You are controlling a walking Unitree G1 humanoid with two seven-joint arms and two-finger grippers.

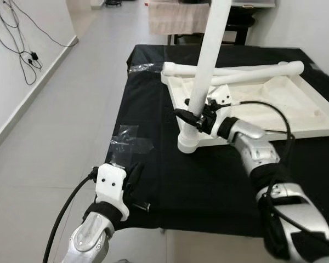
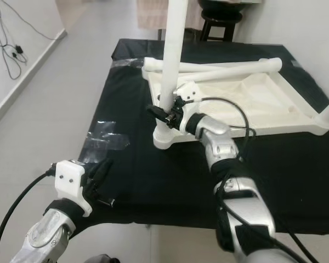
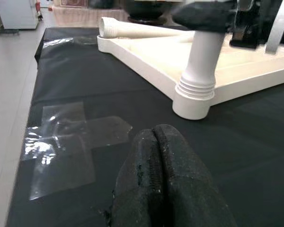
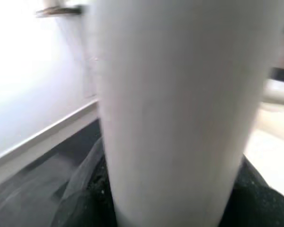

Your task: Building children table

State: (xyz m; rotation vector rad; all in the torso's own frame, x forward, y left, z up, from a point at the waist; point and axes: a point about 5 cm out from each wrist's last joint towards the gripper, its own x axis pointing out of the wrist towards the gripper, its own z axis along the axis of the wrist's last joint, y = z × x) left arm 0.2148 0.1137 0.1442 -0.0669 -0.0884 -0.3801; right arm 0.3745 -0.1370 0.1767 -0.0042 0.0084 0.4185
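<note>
So over on the left, the left gripper (image 1: 136, 189) is just parked at the front left corner of the black mat (image 1: 153, 181), fingers pinched together with nothing in them, next to a patch of clear tape (image 1: 129, 143). Middle of the mat there's the white tabletop (image 1: 263, 104) lying upside down, and the right gripper (image 1: 191, 118) is clamped around a white leg (image 1: 205, 66) standing upright in the near left corner socket (image 1: 188, 143). Two more loose legs (image 1: 247, 71) lie across the far edge of the tabletop.

Looks to me like it's mid leg-fitting, seating or twisting this one into the socket. Next it probably needs to push straight down and turn without tipping the leg.

The left wrist camera shows the ribbed collar (image 3: 195, 88) right where the leg meets the socket, which you can't really make out from the head. The right wrist one is basically a blurry wall of leg
</note>
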